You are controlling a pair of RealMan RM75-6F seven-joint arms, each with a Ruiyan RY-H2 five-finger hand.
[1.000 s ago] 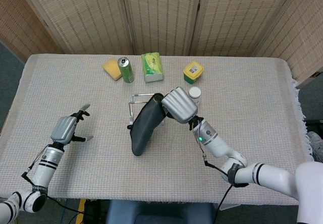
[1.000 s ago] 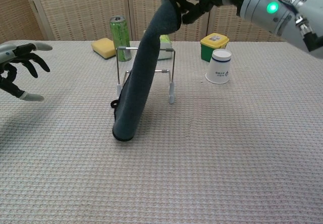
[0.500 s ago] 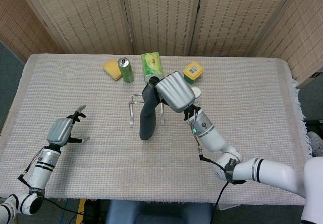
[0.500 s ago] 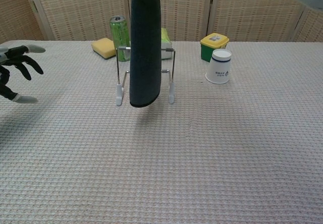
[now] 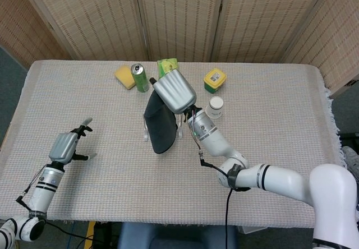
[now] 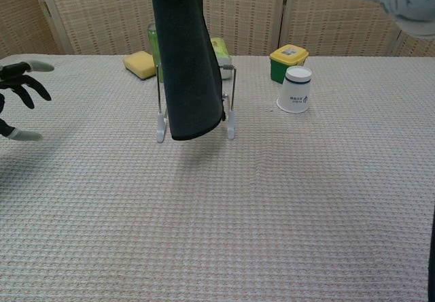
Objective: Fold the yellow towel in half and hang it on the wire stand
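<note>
Two hands: right hand (image 5: 175, 91) raised over the wire stand (image 6: 231, 115), gripping the towel's top edge; left hand (image 5: 63, 146) low near the table's (image 5: 280, 125) left edge, fingers spread, holding nothing.
Towel (image 6: 185, 64): dark grey-blue in these views, folded, hanging in front of the stand, bottom edge clear of the table.
Behind: green can (image 5: 139, 77), yellow sponge (image 5: 124, 75), green packet (image 5: 167, 67), yellow-lidded tub (image 5: 214, 80), white cup (image 5: 213, 107).

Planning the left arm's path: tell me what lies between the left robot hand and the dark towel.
Only bare tablecloth, until a leg of the wire stand beside the towel; the chest view shows it best.
</note>
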